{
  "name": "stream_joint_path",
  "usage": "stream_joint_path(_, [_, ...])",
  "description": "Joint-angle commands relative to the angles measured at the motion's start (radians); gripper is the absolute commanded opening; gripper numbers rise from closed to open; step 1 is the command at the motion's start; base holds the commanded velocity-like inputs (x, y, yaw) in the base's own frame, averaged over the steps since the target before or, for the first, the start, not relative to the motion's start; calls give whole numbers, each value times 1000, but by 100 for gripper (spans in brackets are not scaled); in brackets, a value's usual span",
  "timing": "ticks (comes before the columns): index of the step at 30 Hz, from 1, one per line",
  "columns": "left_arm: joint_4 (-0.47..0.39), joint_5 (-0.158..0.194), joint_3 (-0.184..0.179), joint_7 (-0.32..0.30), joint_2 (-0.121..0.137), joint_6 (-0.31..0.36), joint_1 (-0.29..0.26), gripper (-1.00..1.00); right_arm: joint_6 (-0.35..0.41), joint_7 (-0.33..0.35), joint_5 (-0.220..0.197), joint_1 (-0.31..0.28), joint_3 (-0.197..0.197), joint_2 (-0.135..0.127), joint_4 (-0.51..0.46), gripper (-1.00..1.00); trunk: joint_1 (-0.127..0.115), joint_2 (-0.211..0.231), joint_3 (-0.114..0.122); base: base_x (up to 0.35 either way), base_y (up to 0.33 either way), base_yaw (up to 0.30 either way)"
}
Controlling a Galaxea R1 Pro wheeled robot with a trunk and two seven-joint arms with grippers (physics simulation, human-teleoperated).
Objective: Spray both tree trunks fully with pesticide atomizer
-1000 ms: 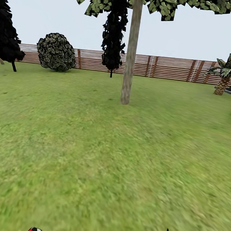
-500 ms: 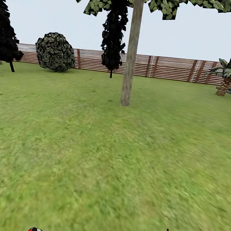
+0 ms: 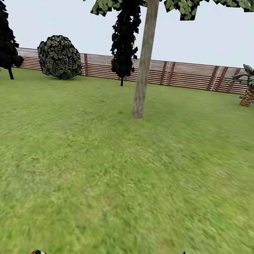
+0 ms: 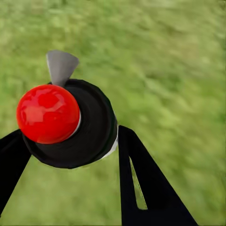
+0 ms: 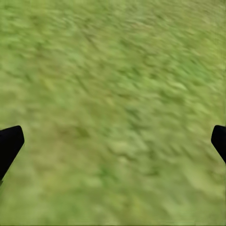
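Stretching across most of the head view is the blotchy green grass floor (image 3: 110, 179) of the garden, backed along the upper middle by the brown horizontal-slat wooden fence (image 3: 182, 75), with one tall tree's straight grey-tan mottled trunk (image 3: 144, 58) standing upper centre, well apart from the robot. Judging by this, the pickup is done and the approach to that trunk is in hand: the left gripper (image 4: 70, 141) is clamping the small white-and-red pesticide atomizer (image 4: 61, 120), which is peeking in at the head view's bottom left edge, while the right gripper (image 5: 113, 141) is hanging spread wide and empty over grass. Next, the robot probably needs closing in and aiming the nozzle at the bark before any mist is showing.
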Motion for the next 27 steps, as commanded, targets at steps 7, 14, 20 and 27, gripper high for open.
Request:
stream_joint_path(7, [1,2,-2,10,0,-3,-1,-100,-3,-3,4,-1,-1,0,1,100,0,0,-1,337,0,0])
stream_joint_path(14, [1,3,-3,10,0,-3,-1,-100,-3,-3,4,-1,-1,0,1,100,0,0,-1,337,0,0])
stream_joint_path(20, [1,3,-2,10,0,-3,-1,-100,-3,-3,4,-1,-1,0,1,100,0,0,-1,337,0,0])
stream_joint_path(27, [1,3,-2,10,0,-3,-1,-100,-3,-3,4,-1,-1,0,1,100,0,0,-1,337,0,0])
